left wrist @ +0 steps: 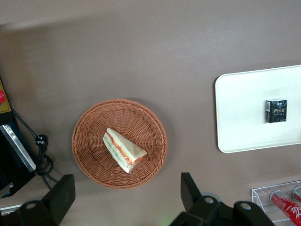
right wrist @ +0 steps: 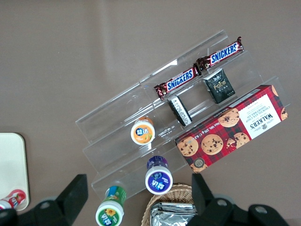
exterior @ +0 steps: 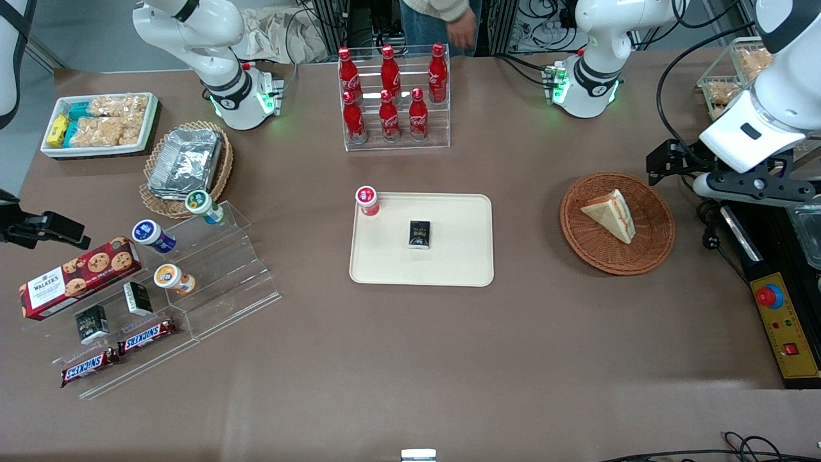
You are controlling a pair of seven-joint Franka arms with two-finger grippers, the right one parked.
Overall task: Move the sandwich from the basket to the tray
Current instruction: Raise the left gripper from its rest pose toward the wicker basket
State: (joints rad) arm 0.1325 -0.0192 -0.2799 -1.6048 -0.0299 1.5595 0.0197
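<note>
The brown surface (exterior: 410, 359) fills the front view, with the cream tray (exterior: 449, 269) at its centre holding a small black box (exterior: 419, 233). Right of centre, the basket (exterior: 648, 247) cradles the sandwich (exterior: 609, 215). The gripper (left wrist: 127, 197) hovers above it, fingers spread wide and empty.

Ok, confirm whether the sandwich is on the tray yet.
No, the sandwich lies in the basket; the claw hangs open above it, tray apart.
</note>
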